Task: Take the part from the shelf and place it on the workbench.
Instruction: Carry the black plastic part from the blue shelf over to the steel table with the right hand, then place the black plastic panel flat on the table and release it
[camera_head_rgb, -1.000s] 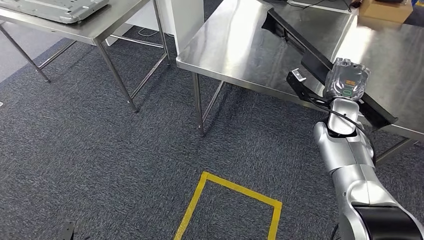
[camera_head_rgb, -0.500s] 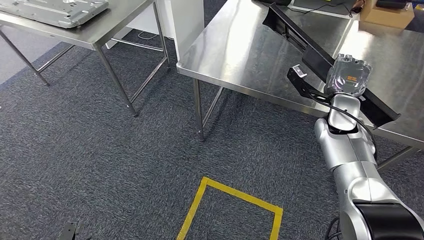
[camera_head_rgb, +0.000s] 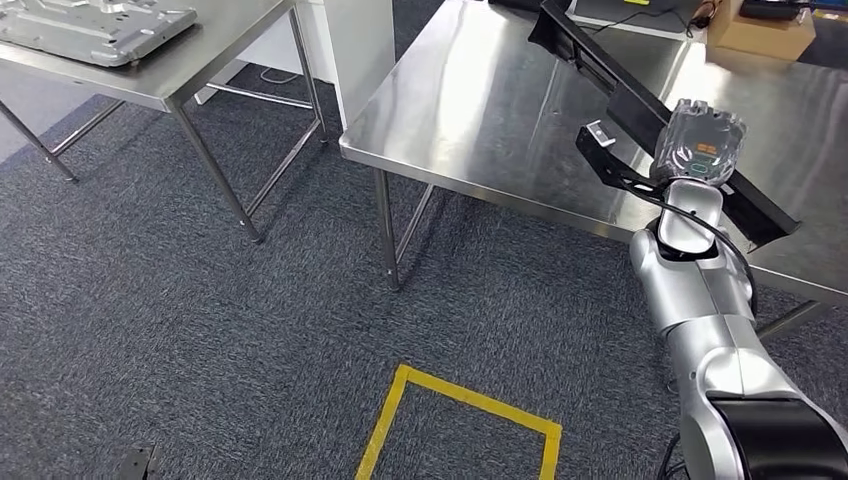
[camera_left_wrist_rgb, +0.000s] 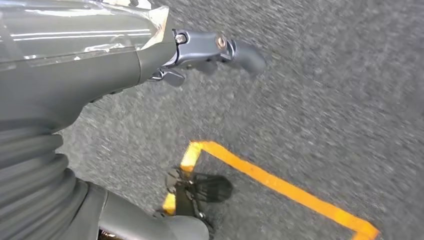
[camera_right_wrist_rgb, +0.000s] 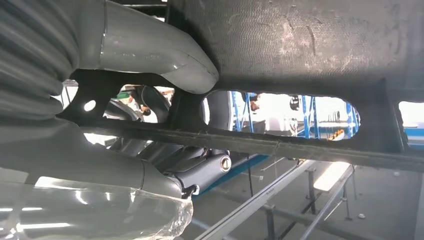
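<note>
The right robot hand (camera_head_rgb: 697, 150) grips the long black part (camera_head_rgb: 650, 115) between its middle and its nearer end, holding it over the steel table (camera_head_rgb: 470, 110) at two o'clock.

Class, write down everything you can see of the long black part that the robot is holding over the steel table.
The long black part is a narrow, channel-like bar, matt and dark, perhaps moulded composite. It slants above the shiny steel workbench, one end far over the top, the other past the near edge. The right wrist view shows oval cut-outs along its wall and a rough, woven-looking surface. The right robot hand grips it between its middle and its nearer end, thumb pressed on it. Whether it touches the table cannot be told.
</note>
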